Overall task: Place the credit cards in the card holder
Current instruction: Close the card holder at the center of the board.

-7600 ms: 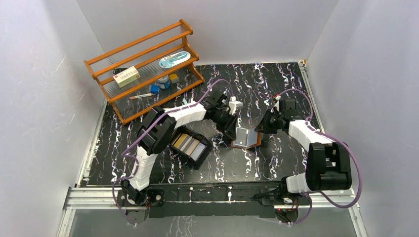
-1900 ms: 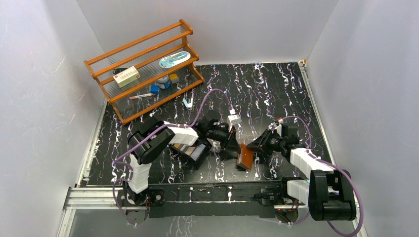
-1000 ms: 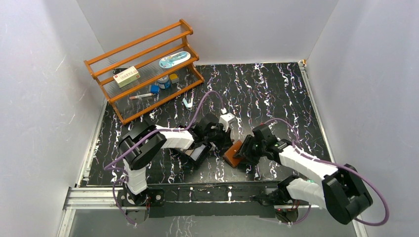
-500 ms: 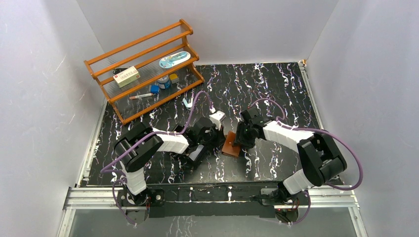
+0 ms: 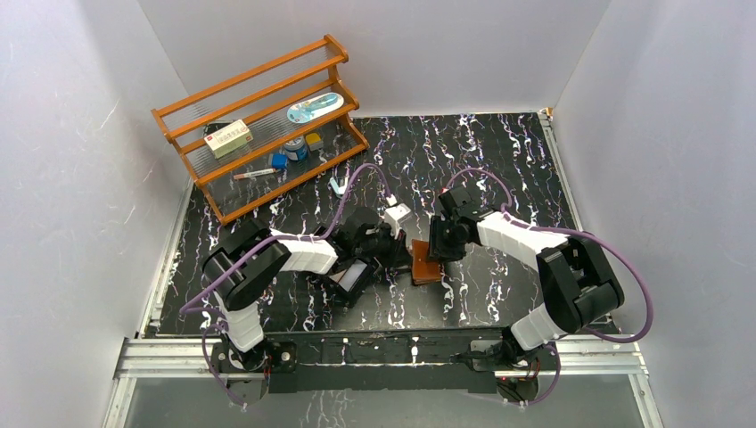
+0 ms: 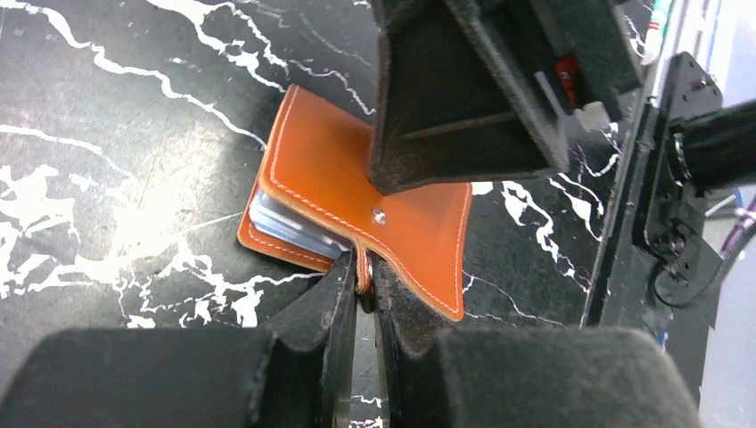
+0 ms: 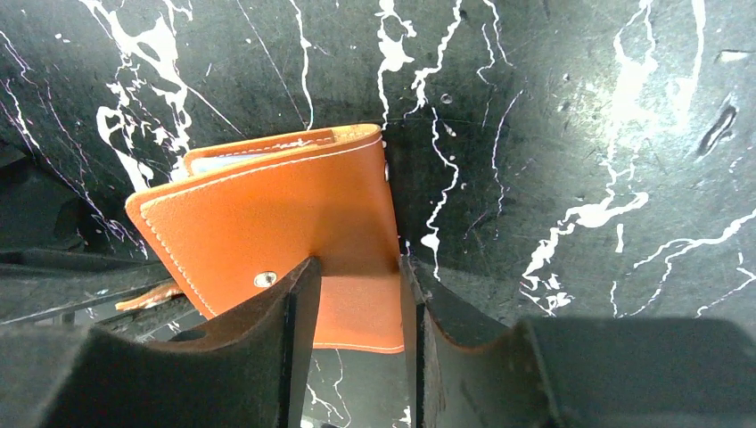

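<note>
Orange-brown leather, the holder [image 6: 321, 178] lies folded on the black, white-veined table [image 5: 499, 160], near the front and between the two grippers. Silver-grey cards [image 6: 290, 227] show as thin edges between its leaves on the open side; how many, I cannot tell. A small pale stud [image 6: 379, 214] sits on the top flap, near the flap's wavy edge.

The left gripper [image 6: 364, 267] comes at the holder low from the left. Its jaws are almost together, nipping a small leather tab that sticks out from under the flap. The right gripper [image 7: 357, 265] stands over the holder from the far side, jaws about half apart and holding nothing. Its fingertips [image 7: 303, 276] are down on the flap's face, with the stud just outside the one nearer the left gripper. Seen from the left wrist, the tip seems to touch the leather.

Just left of the holder, a black tray [image 5: 346, 292] lies mostly under the left arm. Well apart, at the far left of the table, a wooden rack [image 5: 258, 116] stands with a white box [image 5: 230, 138] and a pale blue oval thing [image 5: 314, 108] on its shelves. Purple cables [image 5: 357, 178] loop over both arms.
</note>
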{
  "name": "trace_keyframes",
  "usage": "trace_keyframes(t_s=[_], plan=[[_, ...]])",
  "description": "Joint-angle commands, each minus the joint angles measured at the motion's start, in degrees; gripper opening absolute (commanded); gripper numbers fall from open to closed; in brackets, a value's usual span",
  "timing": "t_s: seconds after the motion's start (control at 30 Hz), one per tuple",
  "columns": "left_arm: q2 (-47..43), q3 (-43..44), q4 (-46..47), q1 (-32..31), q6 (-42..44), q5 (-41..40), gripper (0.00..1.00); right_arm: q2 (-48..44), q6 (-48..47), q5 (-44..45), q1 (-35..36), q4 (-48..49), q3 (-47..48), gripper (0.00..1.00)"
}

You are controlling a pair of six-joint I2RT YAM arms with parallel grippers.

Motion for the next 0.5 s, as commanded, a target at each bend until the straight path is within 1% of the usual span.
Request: trace_keyframes(t_s=[0.0, 0.13, 0.17, 0.27, 0.37, 0.47], plan=[[-1.71, 3.87, 2.22, 0.99, 6.17, 14.20, 0.10, 1.89, -2.80, 3.53, -1.28, 0.71, 0.89, 0.45], [-0.23, 5.58, 0.97, 1.83, 10.21, 19.95, 0.12, 0.31, -1.03, 1.49, -1.54, -0.39, 2.29, 0.45], [0.20, 6.32, -0.16, 1.88, 11.17, 20.70, 0.13, -0.79, -0.04, 0.85, -1.51, -0.68, 2.54, 0.47], [1.35, 8.02, -2.83, 1.95, 13.39, 22.84, 0.16, -4.67, 4.60, -3.80, -1.53, 0.45, 1.77, 0.48], [1.78, 8.53, -3.87, 1.95, 14.99, 25.12, 0.18, -7.59, 9.32, -6.93, -1.42, 3.46, -0.88, 0.45], [1.83, 10.05, -7.62, 1.96, 17.60, 25.84, 0.18, -7.99, 10.65, -6.67, -1.33, 4.96, -2.84, 0.42]])
